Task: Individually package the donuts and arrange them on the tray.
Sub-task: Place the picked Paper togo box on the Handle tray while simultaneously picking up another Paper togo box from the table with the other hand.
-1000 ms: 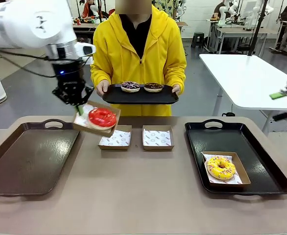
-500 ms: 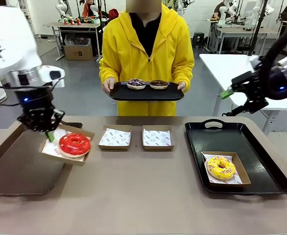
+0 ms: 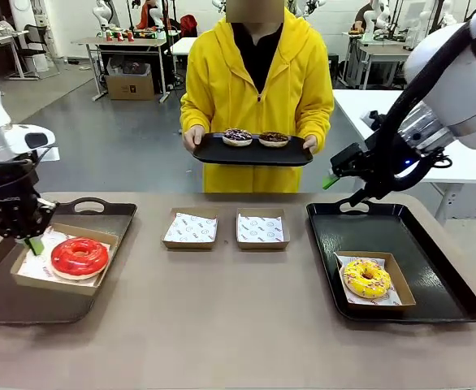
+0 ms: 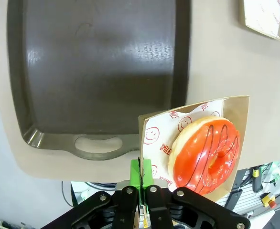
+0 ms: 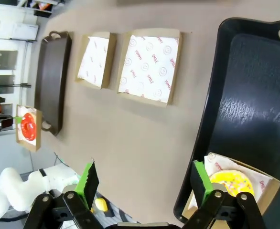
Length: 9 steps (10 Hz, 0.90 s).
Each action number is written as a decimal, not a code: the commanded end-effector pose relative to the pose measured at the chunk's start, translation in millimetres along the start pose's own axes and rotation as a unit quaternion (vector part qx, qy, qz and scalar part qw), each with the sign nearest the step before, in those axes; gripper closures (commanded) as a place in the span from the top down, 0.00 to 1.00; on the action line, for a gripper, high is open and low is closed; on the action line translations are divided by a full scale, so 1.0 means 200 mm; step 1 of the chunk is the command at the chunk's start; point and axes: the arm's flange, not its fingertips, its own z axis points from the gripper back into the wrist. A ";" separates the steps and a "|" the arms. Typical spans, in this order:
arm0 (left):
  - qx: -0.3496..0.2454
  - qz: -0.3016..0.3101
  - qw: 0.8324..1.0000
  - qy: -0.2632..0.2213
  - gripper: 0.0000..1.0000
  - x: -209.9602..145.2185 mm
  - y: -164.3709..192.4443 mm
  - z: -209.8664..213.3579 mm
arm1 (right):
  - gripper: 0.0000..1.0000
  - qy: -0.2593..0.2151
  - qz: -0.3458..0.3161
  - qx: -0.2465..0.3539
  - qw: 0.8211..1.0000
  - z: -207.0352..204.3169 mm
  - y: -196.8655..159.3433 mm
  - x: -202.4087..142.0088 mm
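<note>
Front view: the left tool at the left edge of the frame is pinched shut on the rim of a cardboard box lined with printed paper. The red donut lies in that box. The box sits over the brown tray at lower left; it is held up clear of the tray. In the left wrist view the green pads meet on the box's edge, beside the red donut.

The right tool hangs above the far end of the black tray at right, holding nothing. The right wrist view shows its jaws spread wide. The yellow donut lies in its own box on that tray.

Two paper-lined boxes lie side by side at the middle of the worktop.

At upper centre a person holds a serving tray bearing a flecked dark donut and a chocolate donut.
</note>
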 end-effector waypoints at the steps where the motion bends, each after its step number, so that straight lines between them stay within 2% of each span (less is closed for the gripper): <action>1: 0.005 0.006 1.000 0.000 0.01 0.01 0.06 0.02 | 1.00 0.005 -0.013 -0.005 1.000 0.01 0.01 -0.02; 2: 0.000 0.000 1.000 0.000 0.01 0.00 0.00 0.00 | 1.00 0.000 0.000 0.000 1.000 0.00 0.00 0.00; 9: 0.000 0.000 1.000 0.000 0.01 0.00 0.00 0.00 | 1.00 0.000 0.000 0.000 1.000 0.00 0.00 0.00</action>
